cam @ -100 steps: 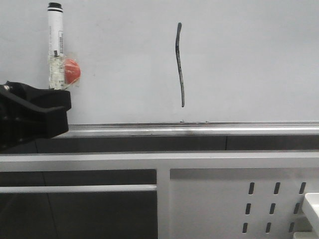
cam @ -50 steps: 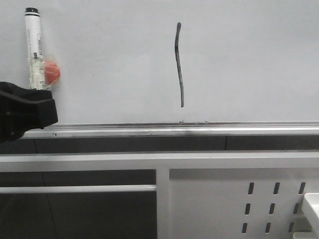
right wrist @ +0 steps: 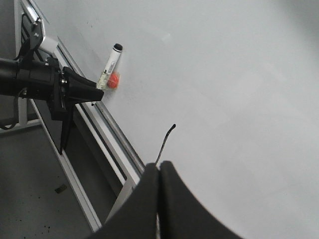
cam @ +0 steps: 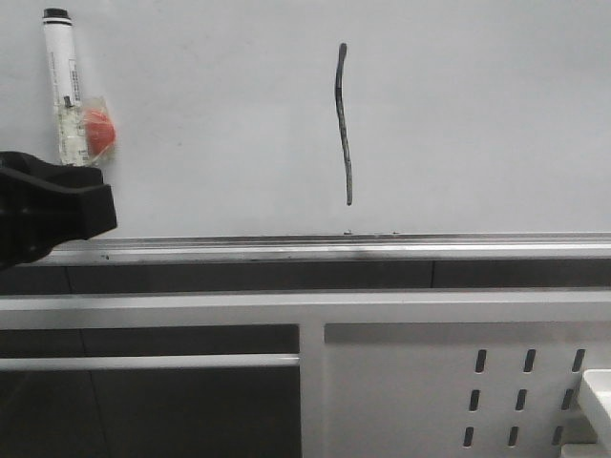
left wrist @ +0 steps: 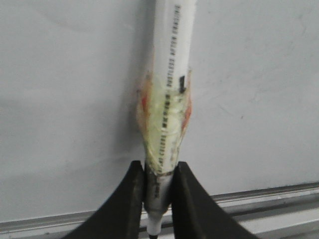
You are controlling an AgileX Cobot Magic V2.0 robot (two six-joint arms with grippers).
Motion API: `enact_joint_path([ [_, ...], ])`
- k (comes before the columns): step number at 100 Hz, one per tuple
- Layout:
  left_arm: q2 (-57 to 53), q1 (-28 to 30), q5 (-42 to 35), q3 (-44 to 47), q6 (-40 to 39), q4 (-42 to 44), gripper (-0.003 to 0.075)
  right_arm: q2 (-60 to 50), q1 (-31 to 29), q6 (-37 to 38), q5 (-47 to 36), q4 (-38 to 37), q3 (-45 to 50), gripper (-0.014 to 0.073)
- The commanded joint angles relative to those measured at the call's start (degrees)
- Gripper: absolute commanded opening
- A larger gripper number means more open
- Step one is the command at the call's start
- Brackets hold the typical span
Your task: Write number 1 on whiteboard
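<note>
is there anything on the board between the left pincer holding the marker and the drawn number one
Nothing visible. Bare whiteboard lies between the left pincer, shut on the marker, and the number 1.

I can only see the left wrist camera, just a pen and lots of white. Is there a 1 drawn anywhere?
Observer: Yes. The front view shows the number 1 on the whiteboard, off to the right of your marker.
Operator: Is the other hand holding anything?
Observer: No. The right wrist view shows the right gripper shut, with nothing in it.
Operator: What's the red stuff on my pen?
Observer: From the front it is a round red lump taped to the marker's side.
</note>
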Motion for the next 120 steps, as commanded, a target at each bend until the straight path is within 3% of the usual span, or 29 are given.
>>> enact_joint_path([
  [1,0.0,0.2,-12.5,-1.1,-0.3,0.9,-0.0019,0.3,-0.3,0.1,-4.7,-0.1,-1.7,-0.0069],
  [85,0.4,0.5,-12.6,-3.1,0.0,-1.3,-0.0012,0.3,-0.3,0.1,-4.4,-0.1,-1.7,-0.0069],
  [92,0.4,0.5,-12.6,-3.1,0.0,-0.7,0.0045,0.3,-0.3,0.1,-4.3,-0.1,-1.7,-0.0069],
  [109,0.4,0.5,-12.6,-3.1,0.0,-0.3,0.0307,0.3,-0.3,0.1,-4.3,-0.1,-1.7,-0.0069],
  [120,0.4,0.5,-12.6,-3.1,0.0,-0.3,0.034,0.3,-0.3,0.1,-4.2,-0.1,-1.7,-0.0069],
])
